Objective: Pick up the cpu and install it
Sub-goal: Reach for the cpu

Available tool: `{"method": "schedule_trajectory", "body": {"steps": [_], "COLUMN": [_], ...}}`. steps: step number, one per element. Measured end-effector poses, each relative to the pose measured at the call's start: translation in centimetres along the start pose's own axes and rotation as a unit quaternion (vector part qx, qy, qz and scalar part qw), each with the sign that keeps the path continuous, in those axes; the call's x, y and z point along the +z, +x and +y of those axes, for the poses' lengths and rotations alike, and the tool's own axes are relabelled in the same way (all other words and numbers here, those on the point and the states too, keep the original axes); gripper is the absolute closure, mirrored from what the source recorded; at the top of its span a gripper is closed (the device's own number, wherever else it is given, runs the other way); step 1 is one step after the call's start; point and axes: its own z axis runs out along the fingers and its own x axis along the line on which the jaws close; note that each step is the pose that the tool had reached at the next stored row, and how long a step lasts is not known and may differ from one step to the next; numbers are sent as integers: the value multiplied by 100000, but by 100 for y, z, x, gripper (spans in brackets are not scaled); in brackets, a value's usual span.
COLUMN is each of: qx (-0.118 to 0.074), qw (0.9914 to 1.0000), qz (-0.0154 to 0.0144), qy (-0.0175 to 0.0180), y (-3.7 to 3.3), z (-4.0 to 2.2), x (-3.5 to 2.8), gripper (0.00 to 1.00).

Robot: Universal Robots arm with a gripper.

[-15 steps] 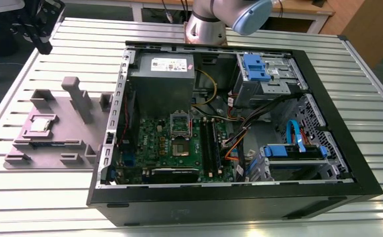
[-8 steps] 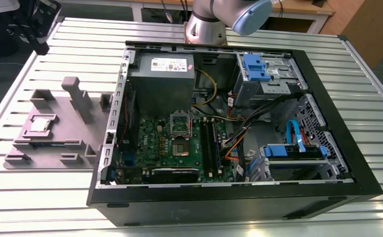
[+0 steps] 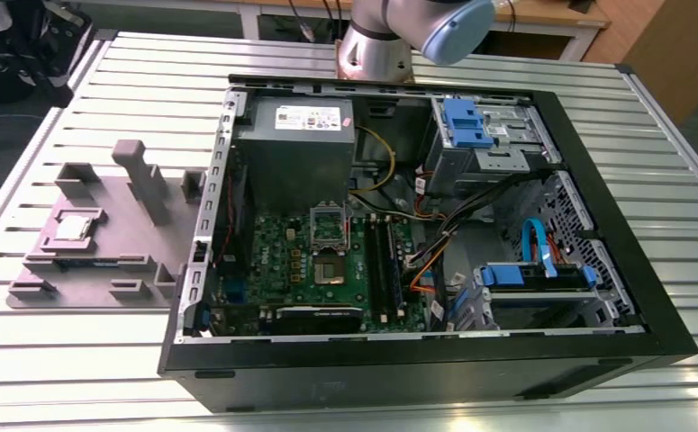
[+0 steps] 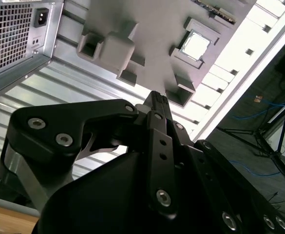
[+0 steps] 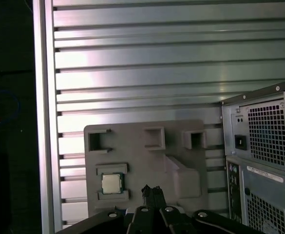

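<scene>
Near the grey holder's [image 5: 147, 165] edge, the cpu [image 5: 112, 183] is lying apart from our claw [image 5: 152, 189], which we are holding pinched together, empty.

The cpu [image 5: 112, 183] lies flat in a framed recess of a grey holder tray [image 5: 147, 163] on the slatted aluminium bench [image 5: 132, 73]. The tool [image 5: 152, 191], tips pressed together and empty, hovers well above the bench. A computer case [image 5: 264, 146] stands beside the tray.

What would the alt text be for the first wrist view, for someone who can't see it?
A small silvery cpu sits in a recess of a grey tray on a slatted metal table. The robot's black gripper, jaws shut and empty, points toward the tray; a computer case stands beside it.
</scene>
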Motion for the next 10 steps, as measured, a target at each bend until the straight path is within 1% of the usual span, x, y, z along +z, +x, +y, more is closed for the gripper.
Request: {"method": "schedule_trajectory", "body": {"steps": [3,5,10], "qx": [1,1,-1], "qw": [100000,100000,100000], "qz": [10,11,83], "qy": [9,2,10], "y": [69,104,157], "z": [-8,-14,-37], "x": [50,88,175], "gripper": [89,89,89]}}
